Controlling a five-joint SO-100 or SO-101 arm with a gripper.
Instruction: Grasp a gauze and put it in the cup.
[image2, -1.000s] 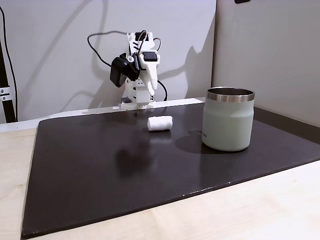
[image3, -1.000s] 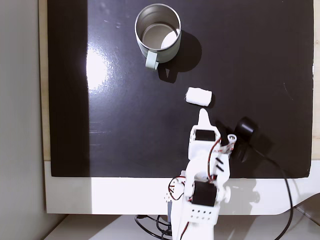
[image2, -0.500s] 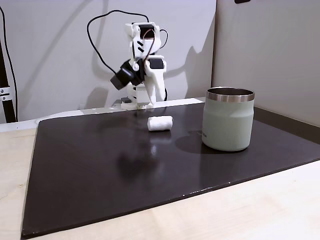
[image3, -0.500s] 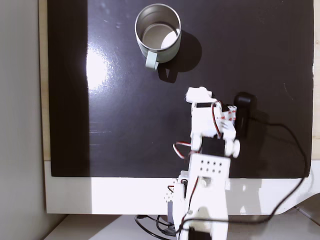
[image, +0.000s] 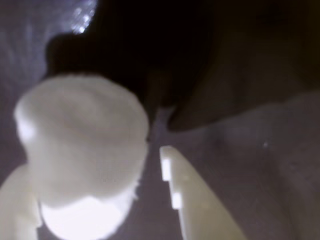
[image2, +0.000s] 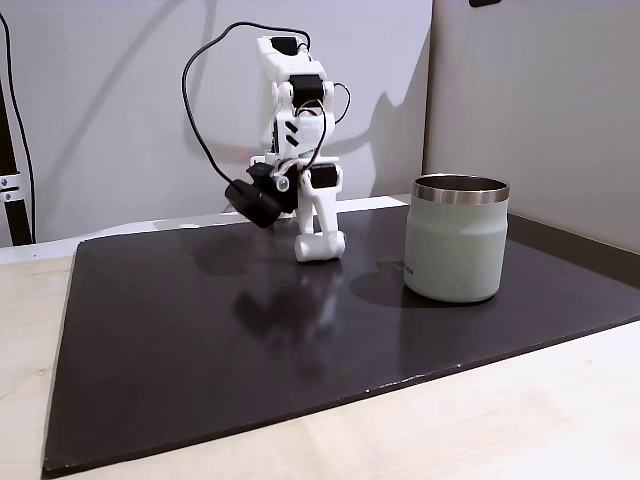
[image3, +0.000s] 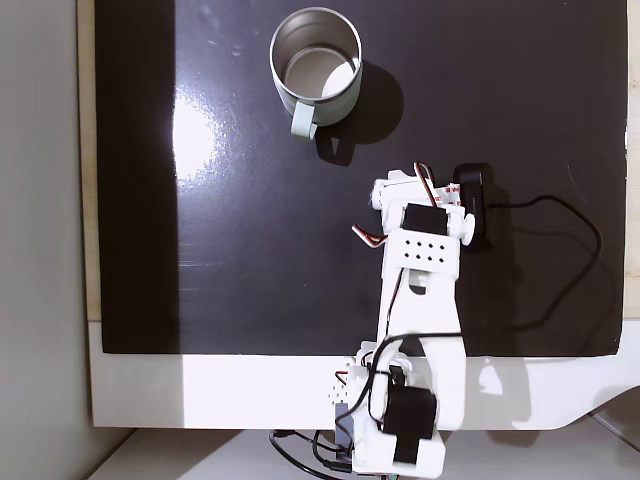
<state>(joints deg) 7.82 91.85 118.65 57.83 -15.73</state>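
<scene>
With the gauze (image: 82, 160) lying sideways mid-surface, the gripper (image2: 318, 240) is straddling it, jaws parted and gripping nothing. It's lining up the squeeze; the cup (image2: 457, 238) is waiting near the surface's far edge.

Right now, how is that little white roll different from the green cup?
The gauze is small, white and soft-looking; the cup is far bigger, pale green with a shiny steel rim. The gauze lies on its side, while the cup stands upright, open at the top. The gauze sits between the gripper's fingers; the cup stands alone. Both rest on the dark mat.
</scene>
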